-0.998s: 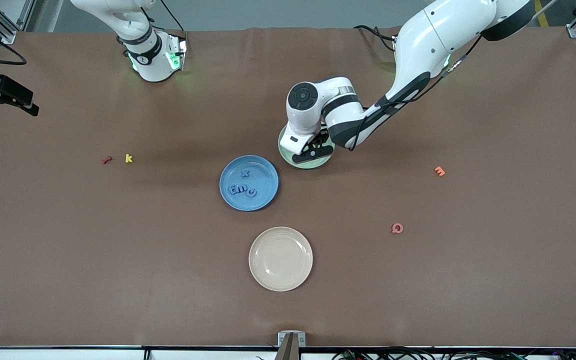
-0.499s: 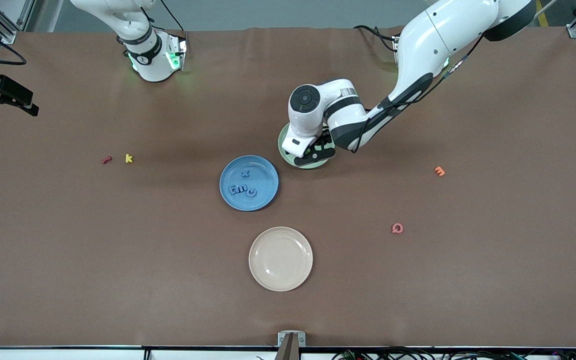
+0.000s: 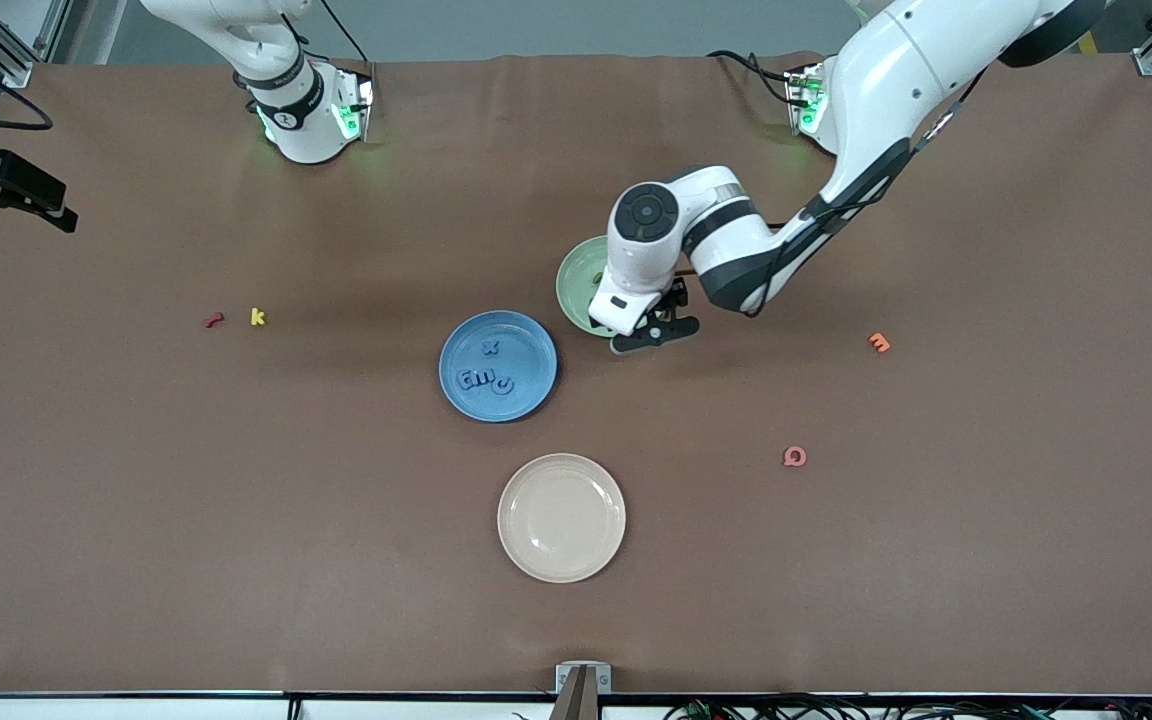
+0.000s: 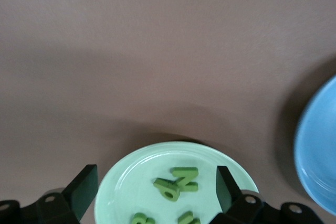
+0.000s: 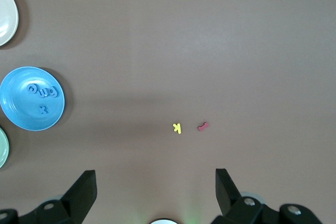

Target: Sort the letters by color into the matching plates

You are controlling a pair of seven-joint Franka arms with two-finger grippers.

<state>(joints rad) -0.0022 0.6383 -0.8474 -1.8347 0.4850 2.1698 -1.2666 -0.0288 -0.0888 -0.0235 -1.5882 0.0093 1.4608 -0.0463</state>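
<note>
The pale green plate (image 3: 581,277) stands mid-table, partly hidden under my left wrist. In the left wrist view this plate (image 4: 126,182) holds several green letters (image 4: 178,181). My left gripper (image 3: 654,332) is open and empty, over the plate's edge that faces the front camera; in its own view (image 4: 155,190) the fingers straddle the letters from above. The blue plate (image 3: 498,366) lies beside the green one, nearer the front camera, with several blue letters (image 3: 484,378) in it. My right gripper (image 5: 155,192) is open and empty, high over the table near its base, and waits.
A beige plate (image 3: 561,517) lies nearer the front camera than the blue one. A red letter (image 3: 214,320) and a yellow k (image 3: 257,317) lie toward the right arm's end. An orange letter (image 3: 879,342) and a pink letter (image 3: 794,457) lie toward the left arm's end.
My left gripper has drawn away from the middle of the green plate toward the front camera, uncovering part of the plate. The right arm has not moved.
</note>
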